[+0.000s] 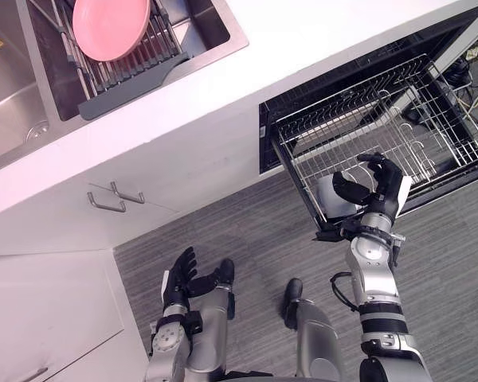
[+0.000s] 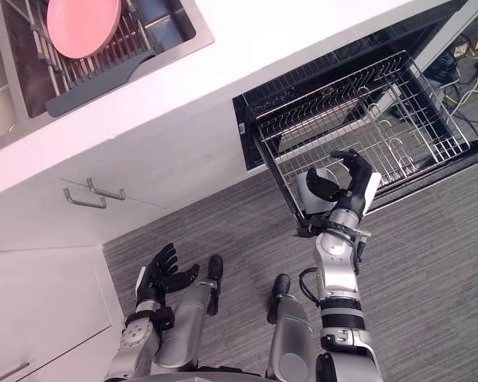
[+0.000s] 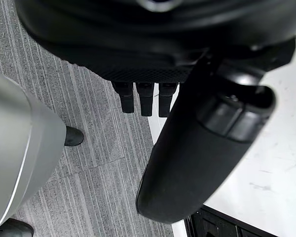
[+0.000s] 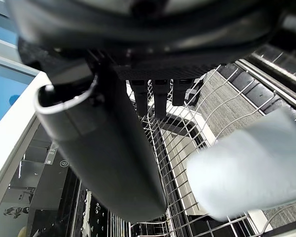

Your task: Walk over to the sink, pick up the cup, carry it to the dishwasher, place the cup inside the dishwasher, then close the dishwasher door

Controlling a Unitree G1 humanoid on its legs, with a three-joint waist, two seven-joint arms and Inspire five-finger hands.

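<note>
– Over the front corner of the pulled-out rack (image 1: 430,103), the right hand (image 1: 378,191) hangs with its fingers curled, about half open and opening. Is the cup (image 1: 334,203) in its grasp or not?

– Not, as far as I can judge. In the wrist view the pale cup lies on the wires beside the fingers, not between them and the thumb. From above, the thumb sits right over it, so contact there can't be ruled out.

– And the left hand (image 1: 179,278)?

– Low over the floor (image 1: 247,231) by the cupboard front, relaxed and holding nothing.

– What worries you from here?

– The cup's spot. It is at the rack's near corner, close to the edge. If the thumb brushes it as the arm pulls away, it could tip over the rim and drop to the floor.

– Anything else?

– It doesn't look seated between any prongs, so a hard shove on the rack might send it rolling or sliding across the wires. Also, the rack juts well out. Swinging the door (image 1: 454,181) up before the rack goes in would jam it against the frame.
</note>
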